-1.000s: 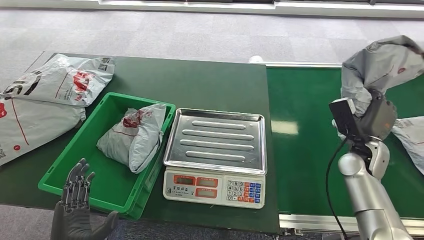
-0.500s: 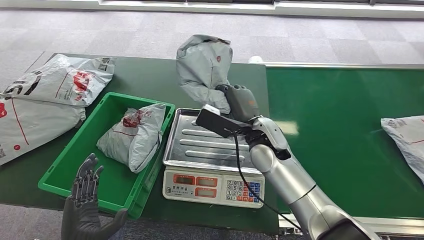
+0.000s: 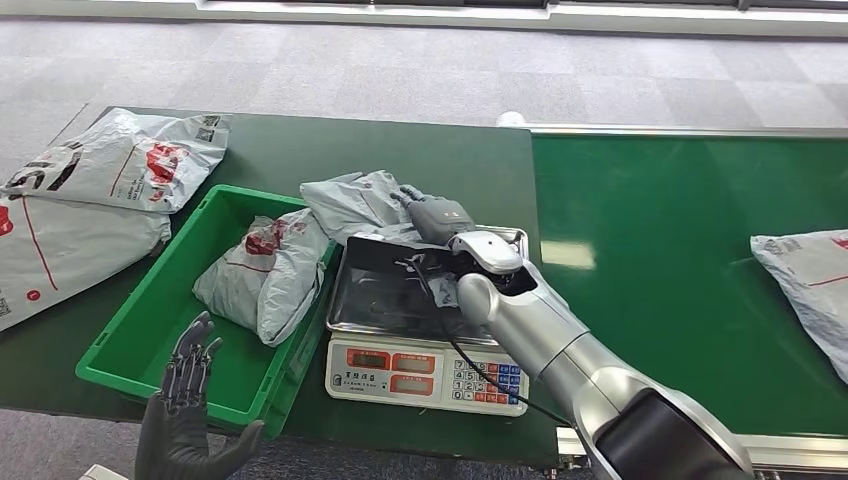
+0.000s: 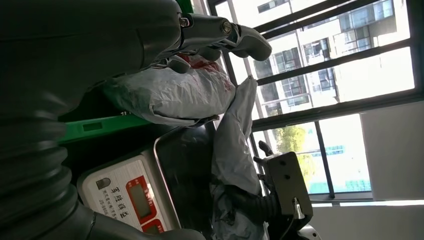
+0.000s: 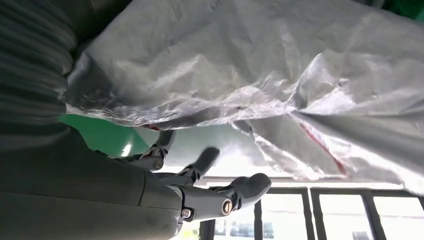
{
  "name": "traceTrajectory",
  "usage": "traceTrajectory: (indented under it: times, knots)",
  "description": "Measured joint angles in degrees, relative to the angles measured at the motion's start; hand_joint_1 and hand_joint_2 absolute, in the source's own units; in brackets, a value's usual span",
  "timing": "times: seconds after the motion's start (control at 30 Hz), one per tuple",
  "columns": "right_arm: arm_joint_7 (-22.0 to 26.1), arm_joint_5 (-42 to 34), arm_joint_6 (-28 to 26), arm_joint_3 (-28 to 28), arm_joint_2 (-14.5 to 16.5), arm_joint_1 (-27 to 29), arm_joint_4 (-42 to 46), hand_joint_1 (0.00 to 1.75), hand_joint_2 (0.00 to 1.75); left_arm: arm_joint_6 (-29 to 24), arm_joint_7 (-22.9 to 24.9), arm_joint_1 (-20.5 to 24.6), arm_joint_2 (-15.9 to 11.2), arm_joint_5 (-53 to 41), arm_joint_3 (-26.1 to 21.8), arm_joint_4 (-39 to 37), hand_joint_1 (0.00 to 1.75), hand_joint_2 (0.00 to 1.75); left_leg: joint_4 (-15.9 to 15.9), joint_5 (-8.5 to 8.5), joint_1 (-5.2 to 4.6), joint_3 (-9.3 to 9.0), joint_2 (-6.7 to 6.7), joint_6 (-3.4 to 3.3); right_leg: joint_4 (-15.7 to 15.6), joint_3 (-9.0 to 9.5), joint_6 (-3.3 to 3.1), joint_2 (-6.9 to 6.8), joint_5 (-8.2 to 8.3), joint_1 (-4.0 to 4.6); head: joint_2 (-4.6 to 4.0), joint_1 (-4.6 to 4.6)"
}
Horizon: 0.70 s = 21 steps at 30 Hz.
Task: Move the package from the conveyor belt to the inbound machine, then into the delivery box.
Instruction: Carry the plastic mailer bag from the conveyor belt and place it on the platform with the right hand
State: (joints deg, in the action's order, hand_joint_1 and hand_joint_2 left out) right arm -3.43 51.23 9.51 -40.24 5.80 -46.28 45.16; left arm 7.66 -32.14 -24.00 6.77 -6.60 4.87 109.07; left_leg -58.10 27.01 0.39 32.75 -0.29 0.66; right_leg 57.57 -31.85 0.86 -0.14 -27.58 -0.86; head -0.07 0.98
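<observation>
Soft grey mailer lowered onto the scale tray

Right hand reaching across the weighing scale, fingers opening on a grey poly-mailer package. Package draped over the far left corner of the steel scale tray, partly on the tray, partly spilling toward the green delivery box beside it. From the right wrist view, crinkled grey film bunched close above the fingers, which stand apart. Being released, so the weighing step judged under way, with the transfer to the box to follow.

Left hand raised at the near edge of the worktop, fingers spread, holding nothing, near the front wall of the box.

Inside the box, another grey package with red print. Two larger printed mailers lying on the worktop left of the box. One more package waiting on the green conveyor belt at the right edge.

Handling, as a judgement: light, limp and slick plastic film with soft contents, nothing stiff to push against; likely to sag, fold and slide in a loose hold. Best taken by gathering a thick bunch of film near the bulk of the contents, not a thin corner. Risk of hanging off the tray edge and weighing false, or snagging on the box rim during the lift across
</observation>
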Motion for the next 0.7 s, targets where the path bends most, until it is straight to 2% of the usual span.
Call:
traceTrajectory:
  times: [0.3, 0.4, 0.47, 0.53, 0.7]
  knots:
    - [9.4, -8.0, 3.1, 0.1, 1.5, -1.9, -2.4, 0.0, 1.75, -1.8, 0.3, 2.1, 1.7, -5.4, -2.8, 1.6, 0.0, 1.75, 0.0, -0.03, 0.01, -0.01, 0.0, 0.04, 0.0, -0.02, -0.01, 0.01, 0.01, 0.0, 0.0, 0.0]
    - [15.1, -15.1, 3.2, 1.4, 1.5, -1.2, -1.4, 0.0, 1.75, -3.5, -0.5, 3.4, 1.8, -7.5, -3.4, 1.9, 0.0, 1.75, 0.0, -0.04, 0.01, -0.02, 0.0, 0.04, 0.0, -0.05, -0.03, 0.01, 0.03, 0.0, 0.0, 0.0]
    - [18.6, -21.6, 2.6, 3.2, 1.2, 0.7, 1.6, 0.0, 1.75, -5.9, -0.4, 5.4, 1.6, -9.8, -3.3, 1.9, 0.0, 1.75, 0.0, -0.05, 0.01, -0.05, -0.03, 0.03, 0.0, -0.05, -0.03, -0.03, 0.03, 0.01, 0.0, 0.0]
    - [19.6, -26.7, 0.9, 5.6, 0.4, 3.8, 6.6, 0.0, 1.75, -8.6, 1.0, 8.1, 0.8, -12.2, -2.8, 1.7, 0.0, 1.75, -0.1, -0.05, 0.01, -0.06, -0.09, 0.03, 0.0, -0.02, -0.03, -0.11, 0.03, 0.01, 0.0, 0.0]
    - [18.3, -28.5, -4.2, 10.3, -3.2, 12.0, 18.4, 0.0, 1.75, -13.1, 4.7, 14.4, -1.5, -16.3, 0.0, 0.3, 0.0, 1.75, -0.1, -0.05, 0.01, -0.04, 0.01, 0.03, 0.0, -0.09, -0.03, -0.02, 0.12, -0.01, 0.0, 0.0]
